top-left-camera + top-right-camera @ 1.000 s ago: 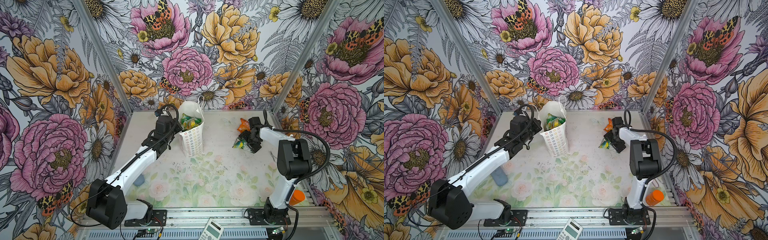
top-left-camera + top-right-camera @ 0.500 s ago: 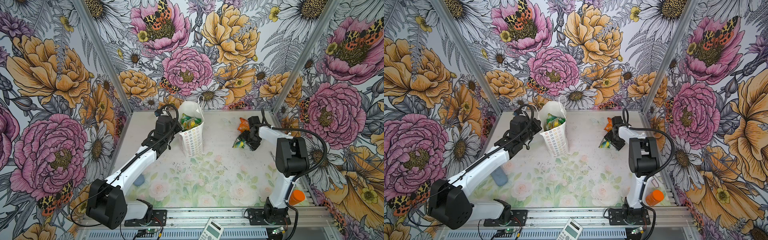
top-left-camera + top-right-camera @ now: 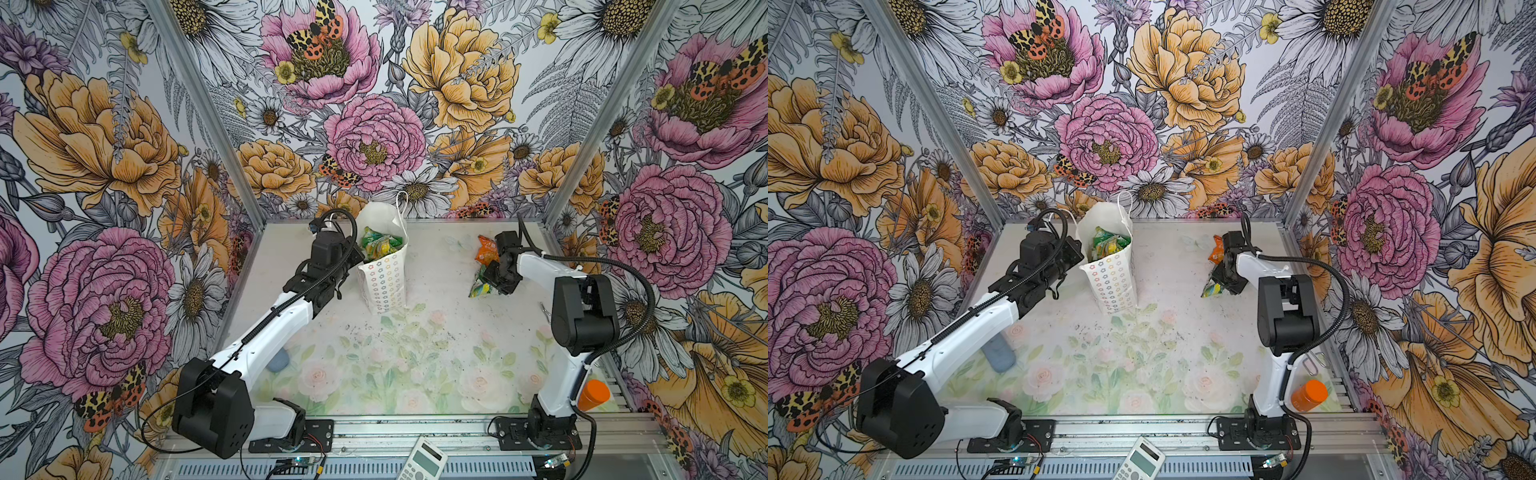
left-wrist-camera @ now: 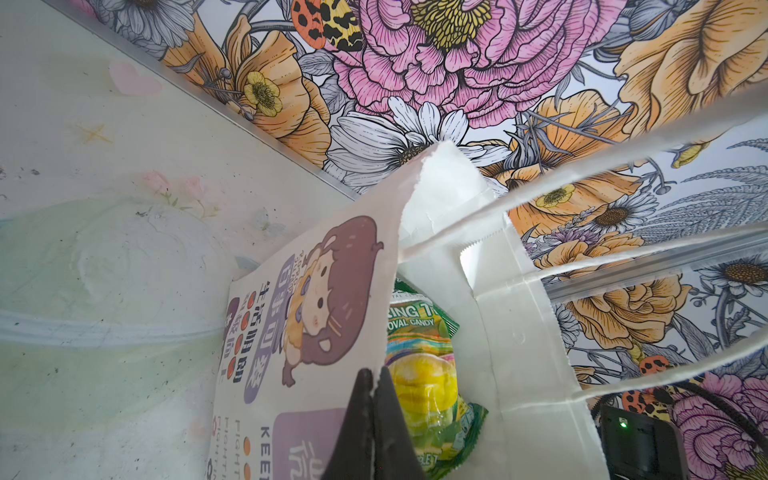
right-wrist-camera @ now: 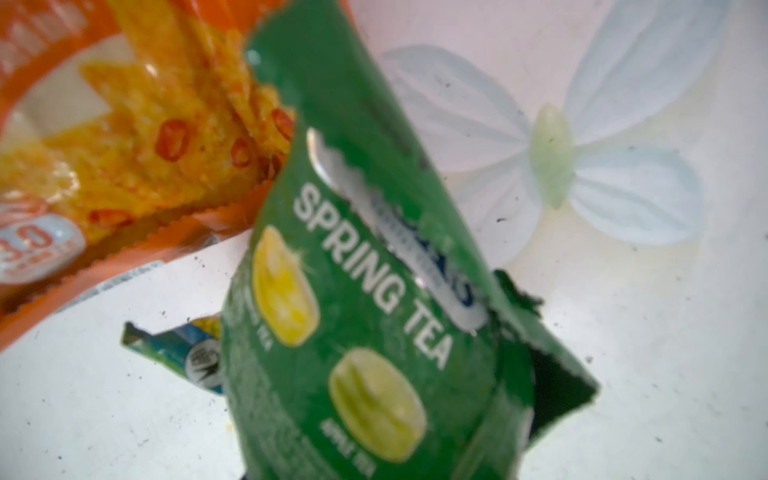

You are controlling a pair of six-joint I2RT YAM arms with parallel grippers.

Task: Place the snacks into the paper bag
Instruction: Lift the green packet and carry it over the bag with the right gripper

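Pinching paper bag [image 4: 320, 291] rim: left tool [image 4: 374, 378], wrist view only; right tool [image 3: 494, 280] state unclear.

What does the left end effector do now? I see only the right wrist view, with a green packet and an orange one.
Observer: The left end effector is shut on the rim of the bag.
Operator: Where does it stand, from what I see?
Observer: In both top views the bag stands left of the green packet, apart from it.
Operator: Is something inside it already?
Observer: Yes, green and yellow packets show in its open mouth.
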